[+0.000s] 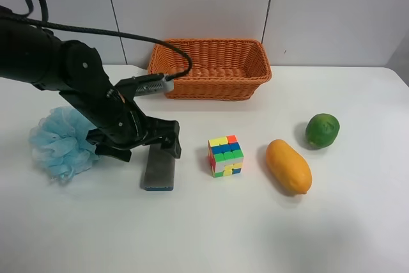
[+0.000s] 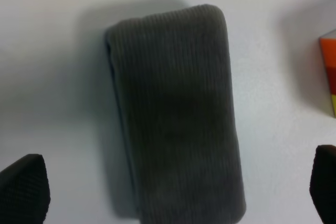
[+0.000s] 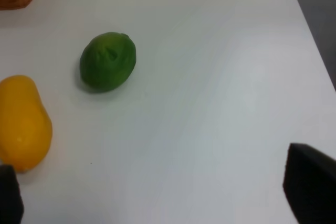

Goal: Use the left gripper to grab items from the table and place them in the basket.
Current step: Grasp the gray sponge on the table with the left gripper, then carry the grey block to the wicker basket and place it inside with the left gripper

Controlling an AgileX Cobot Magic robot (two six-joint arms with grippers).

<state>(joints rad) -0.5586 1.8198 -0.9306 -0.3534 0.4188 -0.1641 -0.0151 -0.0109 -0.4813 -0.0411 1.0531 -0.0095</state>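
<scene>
Eraser [image 2: 176, 114]: dark gray ribbed top, fills most of the left wrist view. It lies flat on the white table [image 1: 255, 234], and a blue base shows at its near end in the exterior high view.

Left gripper [image 1: 146, 144]: we note it spread wide above the far end of the eraser, one finger on each side. Bare table shows between each fingertip [image 2: 23, 190] and the block. It holds nothing.

Items on the table, across the exterior high view:
- light-blue mesh puff [image 1: 61, 142], partly behind the left arm
- puzzle cube [image 1: 225, 155], near the eraser but apart from it
- orange oval fruit [image 1: 288, 166]
- green round fruit [image 1: 322, 130], just beyond the orange one

Wicker basket [image 1: 211, 84]: at the far side of the table; we see no items inside it.

Right gripper [image 3: 157, 192]: wide open, nothing between its fingertips, with the green and orange fruit ahead of it.
</scene>
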